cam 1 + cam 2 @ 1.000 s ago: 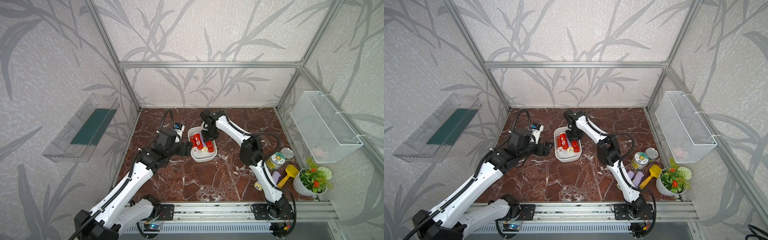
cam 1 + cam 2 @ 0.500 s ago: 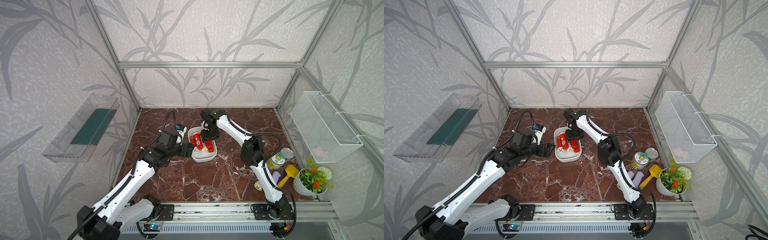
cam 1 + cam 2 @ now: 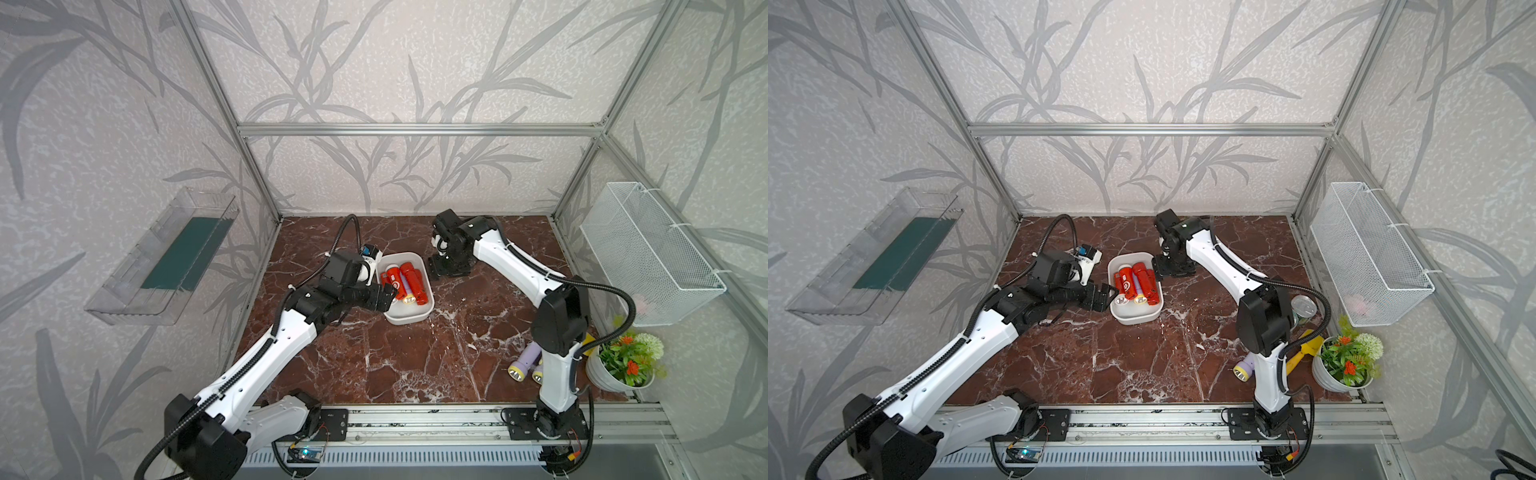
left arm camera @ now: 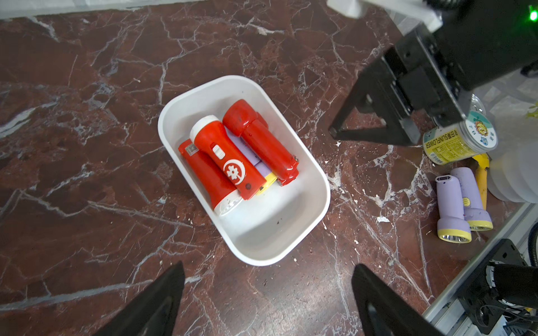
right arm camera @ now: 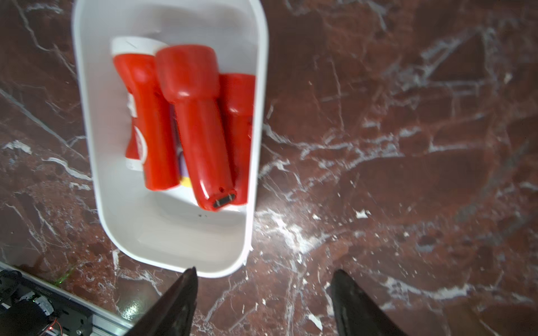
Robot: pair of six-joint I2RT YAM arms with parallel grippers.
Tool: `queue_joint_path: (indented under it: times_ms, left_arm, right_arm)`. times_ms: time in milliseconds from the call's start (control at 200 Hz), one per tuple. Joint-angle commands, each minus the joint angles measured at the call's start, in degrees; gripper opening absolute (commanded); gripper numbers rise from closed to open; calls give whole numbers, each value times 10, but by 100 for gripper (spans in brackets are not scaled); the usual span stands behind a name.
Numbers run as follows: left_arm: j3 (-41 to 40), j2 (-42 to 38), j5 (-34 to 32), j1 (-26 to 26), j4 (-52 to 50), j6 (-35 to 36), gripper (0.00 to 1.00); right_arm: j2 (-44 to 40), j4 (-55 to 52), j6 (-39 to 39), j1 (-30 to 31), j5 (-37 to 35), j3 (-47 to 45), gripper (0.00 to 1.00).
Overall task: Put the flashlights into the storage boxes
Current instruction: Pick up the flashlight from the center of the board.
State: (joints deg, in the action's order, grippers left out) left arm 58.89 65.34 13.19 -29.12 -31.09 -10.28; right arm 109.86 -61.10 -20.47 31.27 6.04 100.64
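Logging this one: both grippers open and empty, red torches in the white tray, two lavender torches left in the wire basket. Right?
Not the basket. The left wrist view shows the two lavender torches on the table beside the jar. The rest stands: left gripper and right gripper open and empty, red torches in the tray.

Pose, left arm (image 3: 266, 353): extends forward from its base at the near edge, elbow low, forearm angled inward toward the middle. The left gripper (image 3: 384, 297) is tilted slightly downward and points toward the right arm's side, jaws spread wide in the left wrist view.

Pose, right arm (image 3: 515, 266): lower link upright, elbow high, forearm stretched out to the far middle. The right gripper (image 3: 451, 268) points straight down. Its jaws are parted in the right wrist view and both fingers (image 5: 174, 305) are bare.
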Motion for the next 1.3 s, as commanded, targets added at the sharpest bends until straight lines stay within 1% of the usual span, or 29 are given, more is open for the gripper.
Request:
queue_joint_path:
  times_ms: [0,135,295,435,550,590,605,685,845,1000,1115,1295]
  left_arm:
    - [32,19,21,-15,8,25,92]
    - [78,69,34,-49,-3,51,92]
    - [144,132,52,-88,-23,78,92]
    - [168,164,66,-105,-17,83,92]
    - [182,182,72,-112,-17,87,92]
    - [187,189,75,-114,-18,87,92]
    - [189,191,76,-115,-17,87,92]
    - [200,202,80,-120,-16,87,92]
    - [226,219,85,-136,-31,98,92]
    - [240,222,82,-152,-66,121,92]
    - [245,232,80,-156,-70,122,92]
    - [269,252,83,-160,-70,124,92]
  right_arm:
    - [-61,34,-37,-19,-25,-93,73]
    - [-152,52,-59,-29,-50,-217,73]
    - [-244,57,-98,-46,-67,-334,73]
    - [-311,55,-131,-63,-73,-411,73]
    - [-351,43,-154,-70,-87,-459,73]
    - [-360,35,-156,-72,-95,-474,73]
    - [-364,32,-172,-73,-99,-480,73]
    - [-380,21,-190,-79,-116,-512,73]
    - [-411,15,-211,-103,-120,-562,73]
    - [-452,7,-233,-121,-128,-589,73]
    - [-477,9,-255,-122,-137,-602,73]
    - [-485,22,-277,-128,-134,-622,73]
